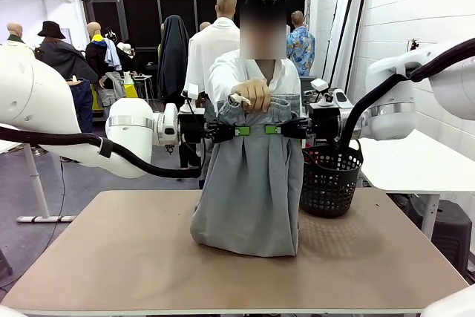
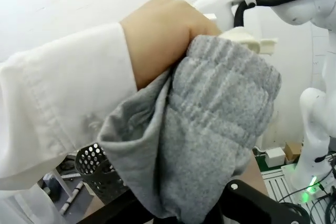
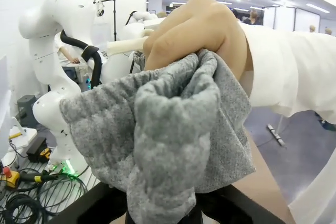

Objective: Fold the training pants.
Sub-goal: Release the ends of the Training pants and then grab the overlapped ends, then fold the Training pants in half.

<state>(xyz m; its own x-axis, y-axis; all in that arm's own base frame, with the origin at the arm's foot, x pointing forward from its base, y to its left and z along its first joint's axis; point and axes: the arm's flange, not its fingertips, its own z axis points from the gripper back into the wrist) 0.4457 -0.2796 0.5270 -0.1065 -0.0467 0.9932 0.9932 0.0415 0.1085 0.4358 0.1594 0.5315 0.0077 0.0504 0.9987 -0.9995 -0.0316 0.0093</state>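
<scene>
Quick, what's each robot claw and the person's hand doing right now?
Left gripper: shut on the training pants.
Right gripper: shut on the training pants.
Person's hand: gripping their waistband.

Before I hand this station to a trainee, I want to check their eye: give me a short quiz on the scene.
1. True or false: the training pants lie flat on the table.
2. Where do the left claw and right claw grip the pants? A) hem B) waistband C) a leg
3. Fill in: the black basket stands at the pants' robot-____ side.
Key: 1 false, they hang with the hem resting on the table; 2 B; 3 right.
</scene>
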